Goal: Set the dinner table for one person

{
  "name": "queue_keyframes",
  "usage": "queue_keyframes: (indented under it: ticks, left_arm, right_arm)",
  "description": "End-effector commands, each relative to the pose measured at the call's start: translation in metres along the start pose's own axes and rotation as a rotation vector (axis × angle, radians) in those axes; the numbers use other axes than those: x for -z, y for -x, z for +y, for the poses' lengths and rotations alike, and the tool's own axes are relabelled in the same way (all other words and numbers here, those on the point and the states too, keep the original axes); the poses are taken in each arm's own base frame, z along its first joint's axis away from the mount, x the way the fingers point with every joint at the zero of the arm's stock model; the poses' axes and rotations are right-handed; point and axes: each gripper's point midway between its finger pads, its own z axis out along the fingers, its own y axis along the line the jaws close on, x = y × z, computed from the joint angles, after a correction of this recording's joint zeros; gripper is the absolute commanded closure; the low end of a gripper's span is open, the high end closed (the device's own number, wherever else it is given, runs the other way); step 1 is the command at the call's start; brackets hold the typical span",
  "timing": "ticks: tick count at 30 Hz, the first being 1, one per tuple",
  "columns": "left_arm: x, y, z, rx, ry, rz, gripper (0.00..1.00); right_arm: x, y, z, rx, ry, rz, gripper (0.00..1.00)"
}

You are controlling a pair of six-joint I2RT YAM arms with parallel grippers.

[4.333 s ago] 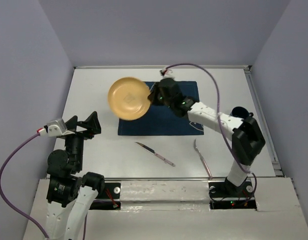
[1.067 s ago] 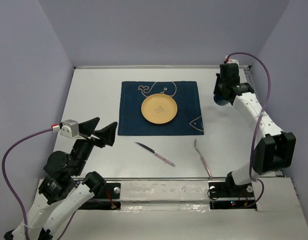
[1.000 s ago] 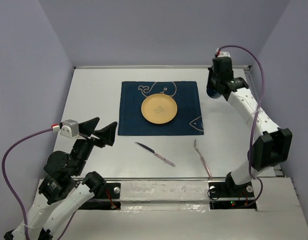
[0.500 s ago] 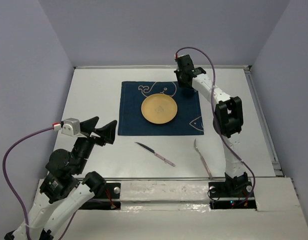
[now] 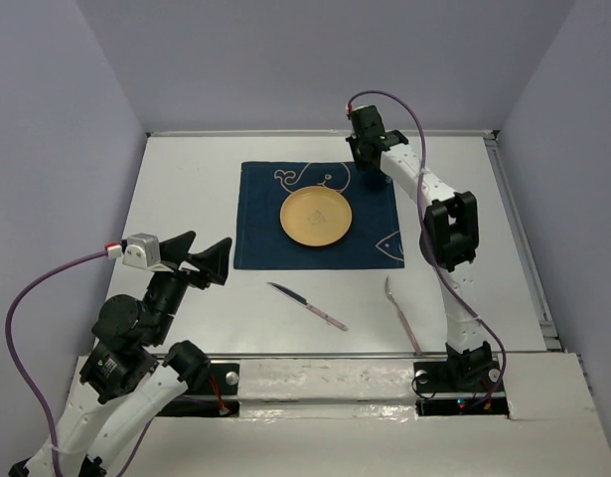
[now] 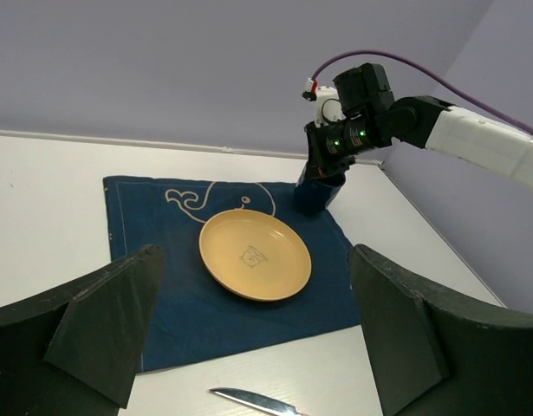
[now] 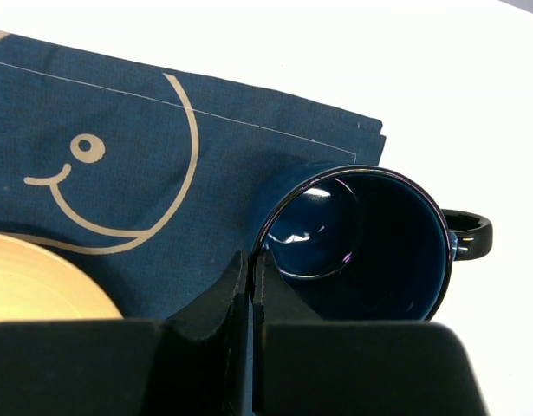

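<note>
The right arm [image 5: 439, 214] is stretched long up the frame from its base at the lower right, elbow at mid-height, forearm angling to the upper centre. The right gripper [image 7: 250, 270] points down there with its fingers pressed together on the rim of a dark blue mug [image 7: 361, 234], one finger inside the wall and one outside. The mug stands upright at the far right corner of the blue whale-print placemat [image 5: 370, 243], handle turned toward bare tabletop; whether its base touches the cloth cannot be told.

The left arm [image 5: 136, 328] is folded in the lower left, wrist raised. The left gripper [image 5: 198, 256] faces the placemat with its fingers spread wide apart and nothing between them.

The white dinner table [image 5: 186, 199] fills the middle of the overhead view. A yellow plate [image 5: 316, 217] lies at the placemat's centre. A knife [image 5: 307, 305] and a fork [image 5: 401, 316] lie on the table below the cloth, well apart.
</note>
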Motion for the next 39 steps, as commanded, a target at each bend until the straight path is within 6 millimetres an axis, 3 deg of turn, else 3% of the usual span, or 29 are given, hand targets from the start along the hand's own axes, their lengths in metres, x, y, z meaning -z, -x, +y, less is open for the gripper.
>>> queue_keyframes:
  ticks: [1, 7, 10, 16, 19, 20, 21, 22, 23, 24, 25, 26, 27, 28, 29, 30, 31, 32, 34, 35, 38, 39]
  left_arm:
    - [-0.005, 0.009, 0.001, -0.009, 0.015, -0.033, 0.01]
    - [-0.005, 0.009, 0.002, -0.009, 0.02, -0.033, 0.01]
    - [-0.005, 0.009, 0.003, -0.01, 0.025, -0.037, 0.01]
    - [-0.005, 0.009, 0.005, -0.012, 0.033, -0.037, 0.01]
    - [-0.006, 0.009, 0.006, -0.014, 0.036, -0.036, 0.01]
    - [-0.006, 0.008, 0.006, -0.015, 0.038, -0.034, 0.01]
    - [-0.007, 0.008, 0.006, -0.016, 0.039, -0.033, 0.01]
    - [-0.007, 0.007, 0.006, -0.015, 0.039, -0.03, 0.01]
    - [-0.007, 0.008, 0.006, -0.015, 0.04, -0.032, 0.01]
    - [-0.007, 0.008, 0.007, -0.017, 0.042, -0.032, 0.01]
    - [-0.007, 0.008, 0.008, -0.016, 0.048, -0.034, 0.01]
    - [-0.008, 0.008, 0.008, -0.017, 0.051, -0.032, 0.01]
    - [-0.008, 0.008, 0.009, -0.019, 0.056, -0.032, 0.01]
    - [-0.008, 0.008, 0.011, -0.016, 0.065, -0.035, 0.01]
    - [-0.008, 0.008, 0.012, -0.018, 0.071, -0.036, 0.01]
    - [-0.008, 0.009, 0.013, -0.016, 0.078, -0.039, 0.01]
    - [-0.008, 0.009, 0.014, -0.018, 0.083, -0.038, 0.01]
    - [-0.008, 0.01, 0.015, -0.017, 0.087, -0.04, 0.01]
    - [-0.008, 0.01, 0.016, -0.015, 0.096, -0.042, 0.01]
    - [-0.007, 0.011, 0.017, -0.013, 0.097, -0.045, 0.01]
    - [-0.007, 0.011, 0.017, -0.014, 0.099, -0.048, 0.01]
    - [-0.007, 0.011, 0.017, -0.014, 0.099, -0.048, 0.01]
  right_arm:
    - [0.003, 0.03, -0.008, -0.01, -0.041, -0.095, 1.0]
    - [0.002, 0.029, -0.006, -0.018, -0.033, -0.094, 1.0]
    - [0.004, 0.028, -0.008, -0.033, -0.043, -0.095, 0.84]
    - [0.027, 0.043, -0.01, -0.076, -0.017, -0.138, 0.43]
    - [0.054, 0.058, -0.013, -0.128, 0.017, -0.184, 0.37]
    - [0.059, 0.053, -0.002, -0.129, 0.056, -0.175, 0.36]
    - [0.084, 0.063, 0.001, -0.147, 0.089, -0.209, 0.36]
    - [0.085, 0.046, 0.015, -0.138, 0.131, -0.178, 0.35]
    - [0.104, 0.06, 0.02, -0.15, 0.158, -0.223, 0.35]
    - [0.102, 0.032, 0.034, -0.13, 0.179, -0.171, 0.35]
    - [0.136, 0.041, 0.054, -0.136, 0.232, -0.243, 0.36]
    - [0.148, 0.031, 0.07, -0.122, 0.271, -0.254, 0.36]
    - [0.142, -0.015, 0.089, -0.081, 0.295, -0.184, 0.38]
    - [0.179, -0.012, 0.118, -0.077, 0.385, -0.26, 0.39]
    - [0.19, -0.029, 0.134, -0.063, 0.43, -0.257, 0.4]
    - [0.188, -0.072, 0.15, -0.029, 0.462, -0.196, 0.42]
    - [0.2, -0.083, 0.164, -0.019, 0.505, -0.206, 0.44]
    - [0.227, -0.099, 0.188, 0.014, 0.584, -0.21, 0.45]
    - [0.244, -0.136, 0.212, 0.067, 0.645, -0.171, 0.48]
    - [0.252, -0.168, 0.227, 0.124, 0.655, -0.145, 0.48]
    - [0.255, -0.222, 0.24, 0.194, 0.628, -0.051, 0.42]
    - [0.254, -0.232, 0.24, 0.217, 0.618, -0.032, 0.41]
